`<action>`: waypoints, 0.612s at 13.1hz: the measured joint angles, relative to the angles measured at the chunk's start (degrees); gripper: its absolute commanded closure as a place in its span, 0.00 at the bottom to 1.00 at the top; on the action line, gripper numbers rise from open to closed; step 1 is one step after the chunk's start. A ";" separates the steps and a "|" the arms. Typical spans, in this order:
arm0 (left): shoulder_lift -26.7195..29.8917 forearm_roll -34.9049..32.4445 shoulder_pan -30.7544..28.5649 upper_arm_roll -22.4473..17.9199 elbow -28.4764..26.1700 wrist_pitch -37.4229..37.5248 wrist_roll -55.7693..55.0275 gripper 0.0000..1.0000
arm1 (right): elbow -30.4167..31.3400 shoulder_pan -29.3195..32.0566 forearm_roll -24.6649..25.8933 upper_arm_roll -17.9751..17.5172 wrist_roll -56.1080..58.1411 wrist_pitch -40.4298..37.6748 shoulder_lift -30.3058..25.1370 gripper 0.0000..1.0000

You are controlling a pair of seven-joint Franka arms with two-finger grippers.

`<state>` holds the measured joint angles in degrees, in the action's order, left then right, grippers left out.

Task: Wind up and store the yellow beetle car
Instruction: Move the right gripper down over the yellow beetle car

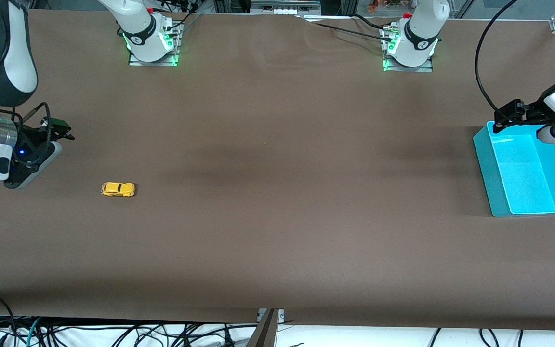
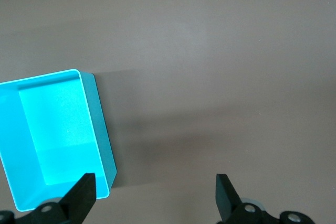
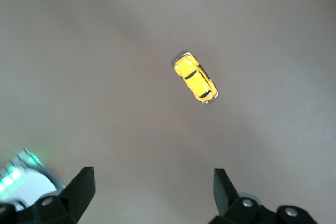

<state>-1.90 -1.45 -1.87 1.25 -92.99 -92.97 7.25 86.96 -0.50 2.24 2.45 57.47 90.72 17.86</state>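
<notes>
The yellow beetle car [image 1: 118,189] stands alone on the brown table toward the right arm's end, on its wheels. In the right wrist view the car [image 3: 195,77] lies well ahead of the fingers, apart from them. My right gripper [image 1: 65,132] [image 3: 153,177] hovers open and empty over the table beside the car. My left gripper [image 1: 501,121] [image 2: 155,182] hovers open and empty over the corner of the cyan bin [image 1: 487,164] at the left arm's end. The bin [image 2: 100,124] is empty.
The two arm bases [image 1: 152,46] [image 1: 410,48] with green lights stand along the table edge farthest from the front camera. Cables [image 1: 113,335] hang below the table's near edge, by a metal bracket [image 1: 269,322].
</notes>
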 measured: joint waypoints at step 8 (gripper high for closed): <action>-0.02 0.00 0.00 0.02 0.02 0.00 0.00 0.00 | 12.46 0.83 -0.09 -0.24 23.22 22.20 3.80 0.00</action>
<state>-1.92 -1.45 -1.87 1.26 -92.97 -92.97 7.25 99.41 0.34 2.15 2.21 80.69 112.92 21.66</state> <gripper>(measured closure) 0.000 0.000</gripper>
